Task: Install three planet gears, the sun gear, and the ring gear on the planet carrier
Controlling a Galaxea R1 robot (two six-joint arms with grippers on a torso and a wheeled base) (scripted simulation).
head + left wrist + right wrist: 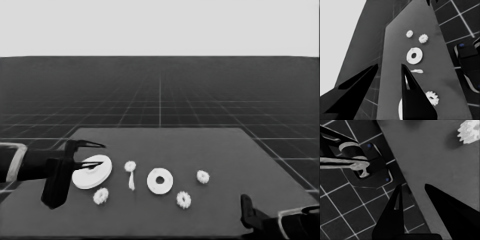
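Head view shows the left claw waiting spread wide over the larger round part at the table's left end — a stiff, bulky disc, probably best gripped across its rim.

1. The left arm, pale grey with a black forearm, reaches in from the left edge; its black two-fingered left gripper hangs with fingers spread.
2. The right gripper sits low right, fingers apart.
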